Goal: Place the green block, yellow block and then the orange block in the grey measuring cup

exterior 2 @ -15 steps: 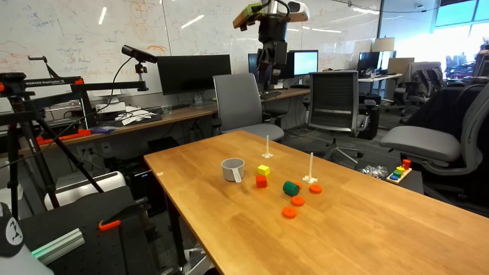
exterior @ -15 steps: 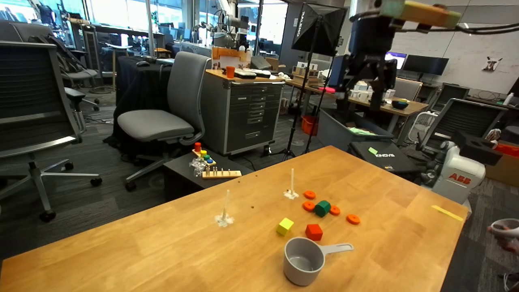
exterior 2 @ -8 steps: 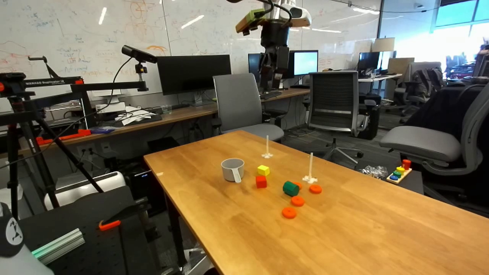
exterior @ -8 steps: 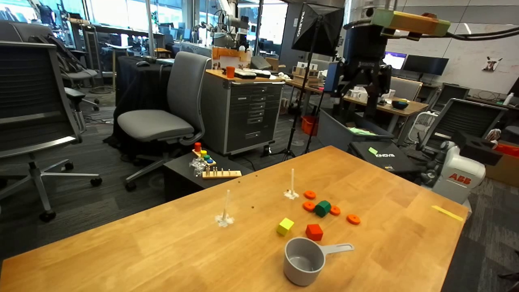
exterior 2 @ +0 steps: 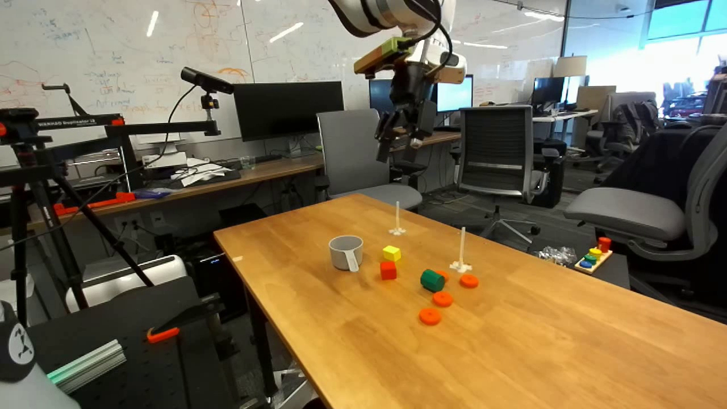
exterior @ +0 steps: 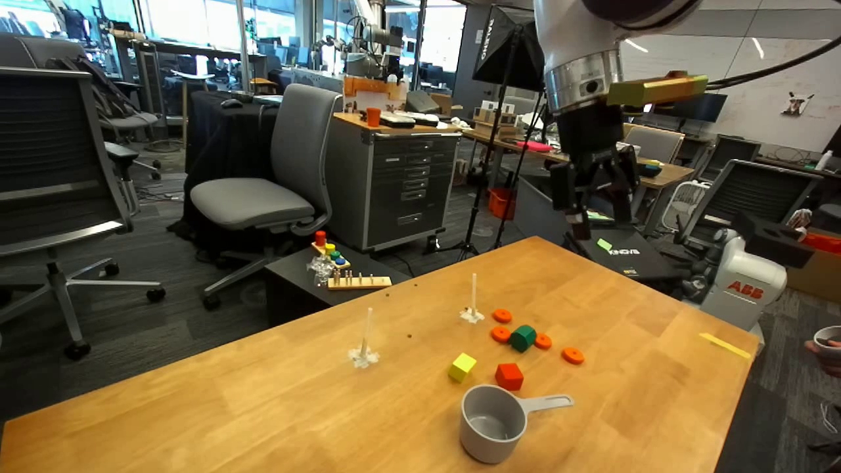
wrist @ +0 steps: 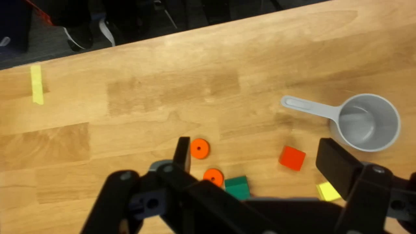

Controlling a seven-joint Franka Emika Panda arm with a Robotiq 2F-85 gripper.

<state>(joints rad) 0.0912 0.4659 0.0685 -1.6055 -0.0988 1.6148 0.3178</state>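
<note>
In the wrist view the gripper [wrist: 255,143] stands spread wide, the cup [wrist: 367,123] at three o'clock, with broad room to the table edge [wrist: 169,38] at twelve.

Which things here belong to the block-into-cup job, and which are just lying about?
Job:
gripper
green block
yellow block
red-orange cube (likely the task's orange one)
grey measuring cup

Apparently not needed:
four orange discs
two upright pegs
yellow tape strip
stacking toy

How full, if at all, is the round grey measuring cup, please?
Empty: looking into the round grey measuring cup, the wrist view shows its bare bottom.
</note>
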